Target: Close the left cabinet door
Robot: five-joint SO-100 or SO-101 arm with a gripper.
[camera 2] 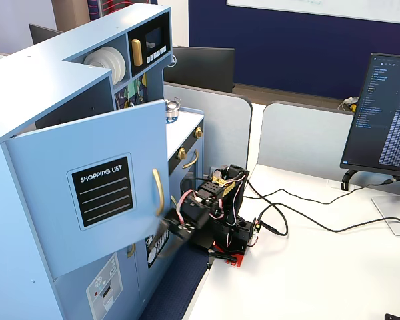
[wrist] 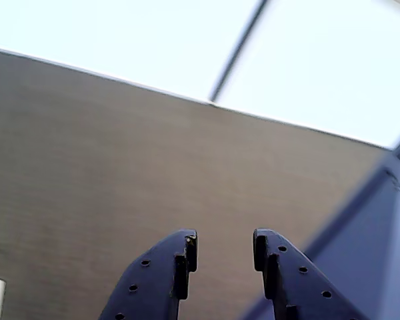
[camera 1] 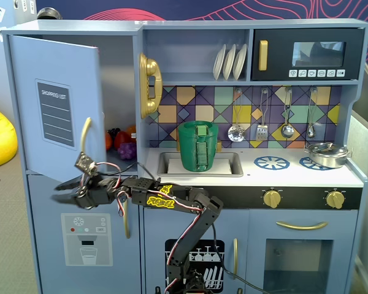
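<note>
1. Nearest the lens in the wrist view, the two black fingertips (wrist: 187, 250) are seen spread apart, with nothing pinched between them; a plain grey-brown surface fills much of the frame beyond them and cannot be identified with certainty.
2. In a fixed view from the front, the left cabinet door (camera 1: 55, 101) is found at the far left, swung partly open on its left-hand hinge, chalkboard panel (camera 1: 54, 114) facing outward and curved gold handle (camera 1: 85, 136) near its free right edge.
3. The gripper (camera 1: 64, 191) is seen just below the door's lower edge, under the handle, at the end of the arm stretched leftward from its base (camera 1: 193, 278).
4. From the side fixed view, the gripper (camera 2: 161, 227) lies just off the door's lower free corner, low and just right of the handle (camera 2: 158, 191).
5. The door's long axis is judged vertical; closure appears to call for a push on the free edge, toward the cabinet.
</note>
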